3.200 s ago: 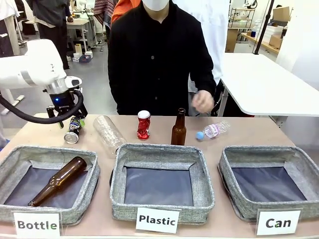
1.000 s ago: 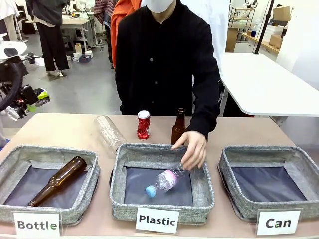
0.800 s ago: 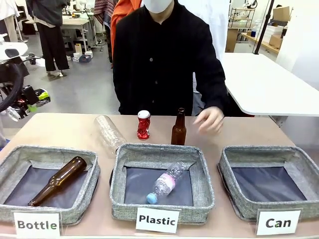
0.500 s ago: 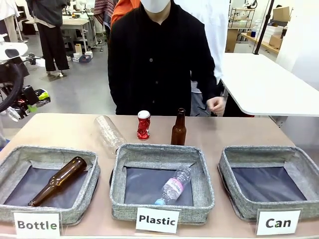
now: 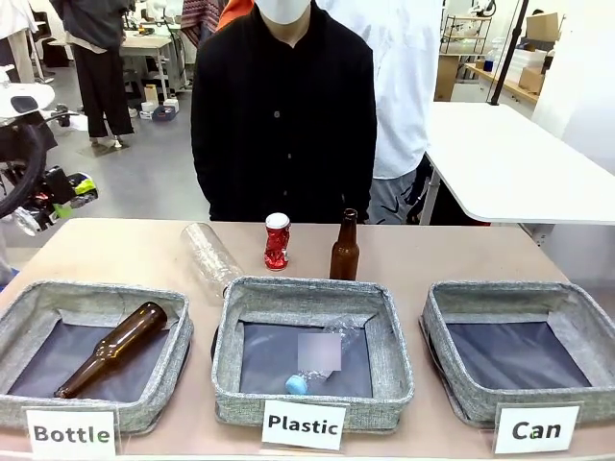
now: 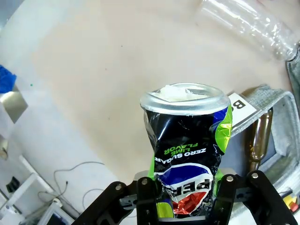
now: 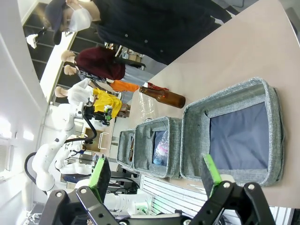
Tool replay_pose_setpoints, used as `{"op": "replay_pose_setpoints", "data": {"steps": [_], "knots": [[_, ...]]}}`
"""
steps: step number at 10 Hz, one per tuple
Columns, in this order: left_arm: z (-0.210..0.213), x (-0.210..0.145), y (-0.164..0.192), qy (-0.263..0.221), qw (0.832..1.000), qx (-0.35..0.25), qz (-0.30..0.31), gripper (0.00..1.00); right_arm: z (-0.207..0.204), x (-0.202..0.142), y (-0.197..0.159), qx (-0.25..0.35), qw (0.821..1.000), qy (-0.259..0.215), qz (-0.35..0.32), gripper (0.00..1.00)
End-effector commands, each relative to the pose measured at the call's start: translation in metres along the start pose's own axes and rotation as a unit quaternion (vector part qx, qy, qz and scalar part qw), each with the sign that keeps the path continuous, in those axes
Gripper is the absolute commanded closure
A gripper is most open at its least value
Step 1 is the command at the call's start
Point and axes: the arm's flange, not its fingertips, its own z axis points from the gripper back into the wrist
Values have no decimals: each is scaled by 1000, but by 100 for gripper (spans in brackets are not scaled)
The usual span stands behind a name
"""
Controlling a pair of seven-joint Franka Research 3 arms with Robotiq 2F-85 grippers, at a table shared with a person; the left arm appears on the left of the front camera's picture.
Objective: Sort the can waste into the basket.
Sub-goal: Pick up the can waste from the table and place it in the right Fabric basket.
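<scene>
Left gripper [image 6: 187, 199] clamped on the dark can [image 6: 186, 140], right gripper [image 7: 155, 172] agape; red can [image 5: 277, 240] stands on the table [image 5: 480, 254]; Can basket [image 5: 452, 293] empty, neither can sorted yet

Red can [image 5: 277, 242], black-blue can [image 6: 187, 136]

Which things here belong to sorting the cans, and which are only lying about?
Belong to the job: dark crushed can, gripped in the jaws of the left gripper; red can, standing on the table; "Can" basket.

Just lying about: upright brown bottle; lying brown bottle in the "Bottle" basket; clear bottle lying on the table; small plastic bottle in the "Plastic" basket.
</scene>
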Motion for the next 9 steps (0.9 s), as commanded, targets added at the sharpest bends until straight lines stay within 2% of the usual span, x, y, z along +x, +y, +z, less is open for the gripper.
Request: {"op": "replay_pose_setpoints", "data": {"steps": [1,2,3,4,5,6,7,9], "knots": [[0,16,-60,-61,991,-49,-105,62,1,3,1,11,1000,-6,13,0],[8,-1,-91,-70,977,-70,-190,62,1,3,1,11,1000,-6,13,0],[12,-15,-116,-75,966,-77,-237,62,1,3,1,11,1000,-6,13,0],[11,-22,-142,-75,944,-104,-304,62,0,0,0,0,1000,0,0,0],[4,-19,-167,-67,936,-102,-331,62,43,4,42,46,998,-15,48,0],[-2,-16,-191,-56,916,-108,-381,62,82,-4,69,23,996,-10,90,0],[-9,-6,-216,-41,885,-110,-451,62,118,-10,80,-14,995,-2,100,0],[-24,40,-280,-93,851,-94,-509,62,188,-23,88,-42,991,-22,127,0]]}}
